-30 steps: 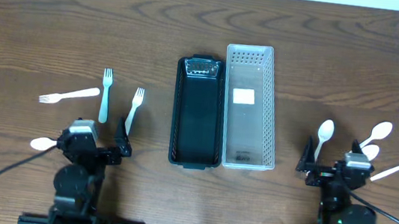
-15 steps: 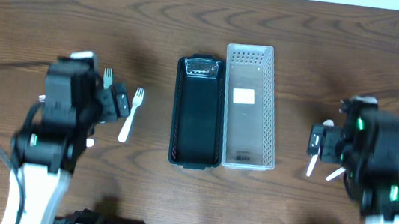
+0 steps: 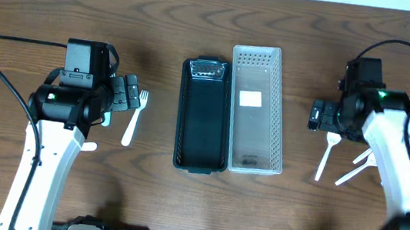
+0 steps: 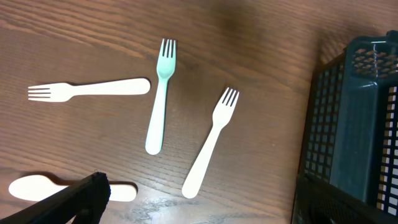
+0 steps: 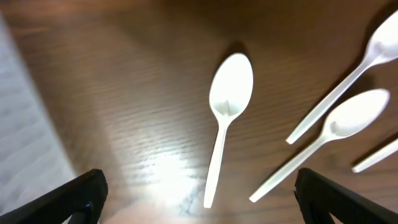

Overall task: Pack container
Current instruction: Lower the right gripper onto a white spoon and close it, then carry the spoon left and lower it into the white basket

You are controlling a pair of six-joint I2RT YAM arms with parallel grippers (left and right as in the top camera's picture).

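My left gripper (image 3: 130, 95) is wide open. In the wrist view only the two finger ends (image 4: 81, 198) show, at the bottom corners; the rest is cut off. Ahead of the opening lies a white fork (image 4: 210, 144), approx. in the middle. A mint-green fork (image 4: 158, 106) lies just beside it, on the side away from the black basket (image 4: 354, 118). A crosswise fork (image 4: 87, 89) is further out. A white spoon (image 4: 37, 186) lies near my outer finger, which hides part of its handle. The basket is cut by the frame edge, and my other finger covers its near corner. From overhead my arm hides most cutlery on this side.

My right gripper (image 3: 316, 114) is also spread wide, w/ only the finger ends (image 5: 74, 199) in view. The nearest spoon (image 5: 227, 118) lies ahead of the opening, bowl away from me. Outward is a second spoon (image 5: 339, 124), then a third spoon (image 5: 348, 81) w/ its bowl cut off, and a bare handle (image 5: 376, 155). The clear bin is blurred here.

The clear bin (image 3: 256, 140) touches the basket, btw. both grippers. The basket's far end wall shines grey; the basket is empty.
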